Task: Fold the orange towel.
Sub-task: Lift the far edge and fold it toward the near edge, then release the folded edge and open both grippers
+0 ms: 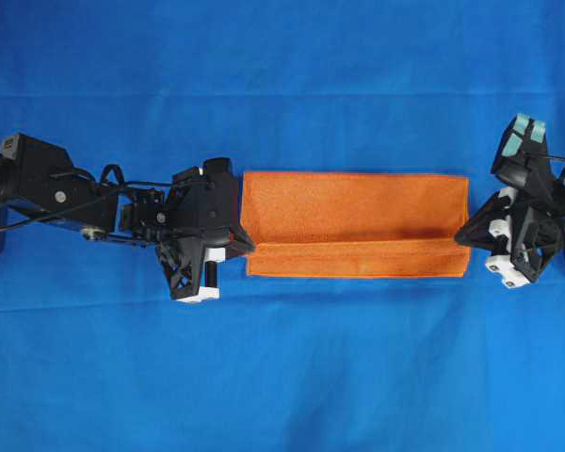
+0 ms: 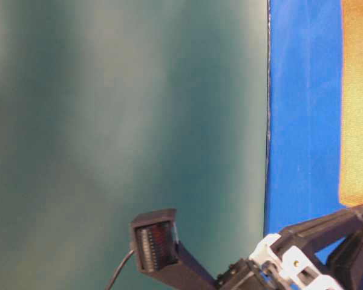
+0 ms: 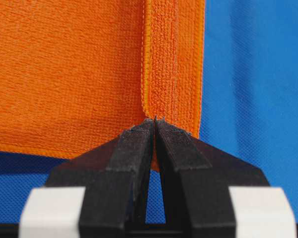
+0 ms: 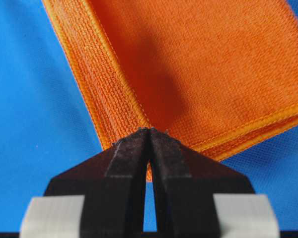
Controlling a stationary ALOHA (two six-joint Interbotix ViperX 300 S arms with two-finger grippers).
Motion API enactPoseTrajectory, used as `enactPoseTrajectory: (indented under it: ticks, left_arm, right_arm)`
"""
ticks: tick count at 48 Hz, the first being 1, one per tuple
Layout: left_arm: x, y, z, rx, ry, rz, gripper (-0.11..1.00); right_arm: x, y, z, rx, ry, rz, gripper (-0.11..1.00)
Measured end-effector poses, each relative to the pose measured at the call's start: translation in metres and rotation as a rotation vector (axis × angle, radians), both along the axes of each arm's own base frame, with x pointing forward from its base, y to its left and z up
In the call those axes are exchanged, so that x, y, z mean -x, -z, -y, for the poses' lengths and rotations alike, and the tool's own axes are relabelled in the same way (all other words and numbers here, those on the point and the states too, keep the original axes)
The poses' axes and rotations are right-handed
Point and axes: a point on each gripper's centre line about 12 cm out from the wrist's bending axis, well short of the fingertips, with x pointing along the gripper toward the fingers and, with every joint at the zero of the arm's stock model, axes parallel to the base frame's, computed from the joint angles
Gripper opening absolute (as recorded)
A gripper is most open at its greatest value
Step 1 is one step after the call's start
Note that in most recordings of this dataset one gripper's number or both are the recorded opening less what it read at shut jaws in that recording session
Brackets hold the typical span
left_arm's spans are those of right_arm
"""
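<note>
The orange towel (image 1: 354, 222) lies stretched across the middle of the blue cloth, its upper layer drawn over the lower so that a narrow strip of the under layer shows along the near edge. My left gripper (image 1: 248, 247) is shut on the towel's left end; in the left wrist view (image 3: 154, 120) the black fingertips pinch the stitched edge of the towel (image 3: 64, 69). My right gripper (image 1: 461, 237) is shut on the right end, where the jaws (image 4: 150, 130) clamp the upper layer's corner of the towel (image 4: 208, 64). The table-level view shows only a strip of towel (image 2: 358, 103).
A blue cloth (image 1: 282, 377) covers the whole table. In the table-level view a dark green wall (image 2: 121, 121) fills the left, and part of an arm with a black camera housing (image 2: 154, 244) sits at the bottom.
</note>
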Motion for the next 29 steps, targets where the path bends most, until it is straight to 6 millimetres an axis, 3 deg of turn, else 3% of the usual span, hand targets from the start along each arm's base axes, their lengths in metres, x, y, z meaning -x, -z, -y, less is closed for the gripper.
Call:
enactPoseTrajectory:
  ticks: [24,29]
  left_arm:
    - [-0.005,0.013,-0.001,0.001,-0.005,0.017,0.03]
    - [-0.006,0.014,-0.003,0.001,-0.012,0.017,0.12]
  right_arm:
    - [0.001,0.003,-0.001,0.000,-0.002,-0.018,0.01]
    - [0.001,0.004,-0.001,0.000,-0.002,-0.025,0.01]
